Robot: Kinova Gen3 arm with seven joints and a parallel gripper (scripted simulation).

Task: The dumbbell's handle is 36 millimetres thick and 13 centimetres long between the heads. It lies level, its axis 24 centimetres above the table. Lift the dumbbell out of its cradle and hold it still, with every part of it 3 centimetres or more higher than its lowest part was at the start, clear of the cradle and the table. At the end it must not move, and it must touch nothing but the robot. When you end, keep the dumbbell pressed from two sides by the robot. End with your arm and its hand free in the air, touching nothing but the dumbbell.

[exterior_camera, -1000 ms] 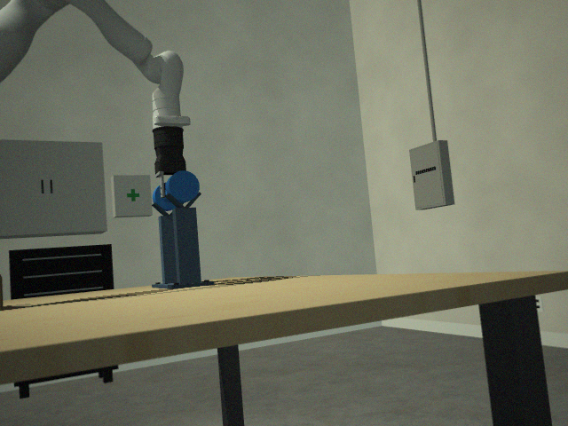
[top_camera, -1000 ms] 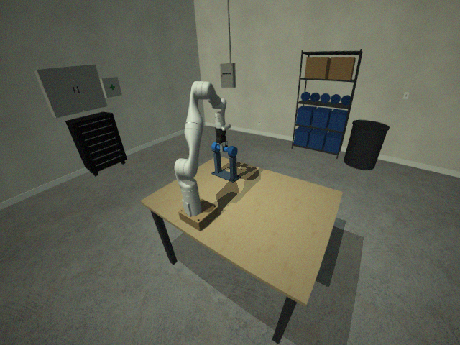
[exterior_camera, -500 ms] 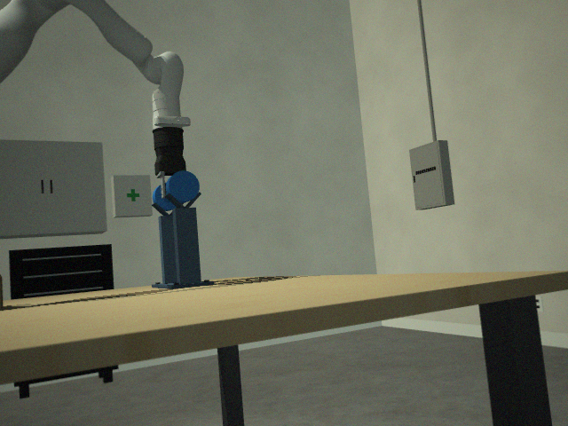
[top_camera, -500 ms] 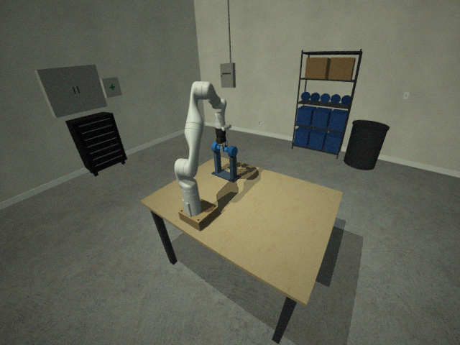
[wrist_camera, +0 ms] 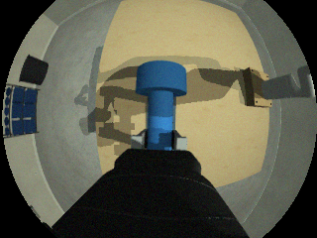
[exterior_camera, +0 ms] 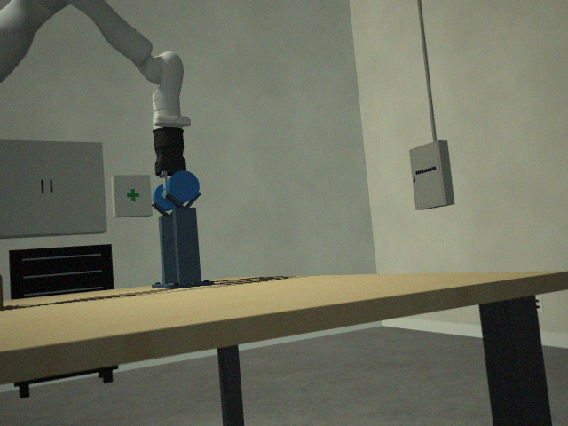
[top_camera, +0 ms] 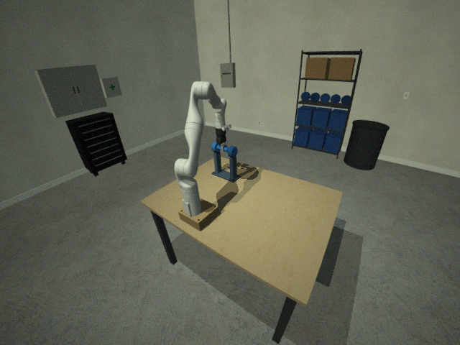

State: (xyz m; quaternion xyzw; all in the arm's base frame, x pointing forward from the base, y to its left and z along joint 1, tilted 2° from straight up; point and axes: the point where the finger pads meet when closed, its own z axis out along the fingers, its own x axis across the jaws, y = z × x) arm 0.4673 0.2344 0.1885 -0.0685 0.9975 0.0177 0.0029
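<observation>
The arm (top_camera: 193,126) was seen as smooth white rounded segments, joined by faint seams, rising from a tan block base (top_camera: 185,219) set on the table (top_camera: 282,237). Above that base, a white flange was followed by a black gripper (exterior_camera: 163,176) with what appeared to be pale fingertips.
</observation>
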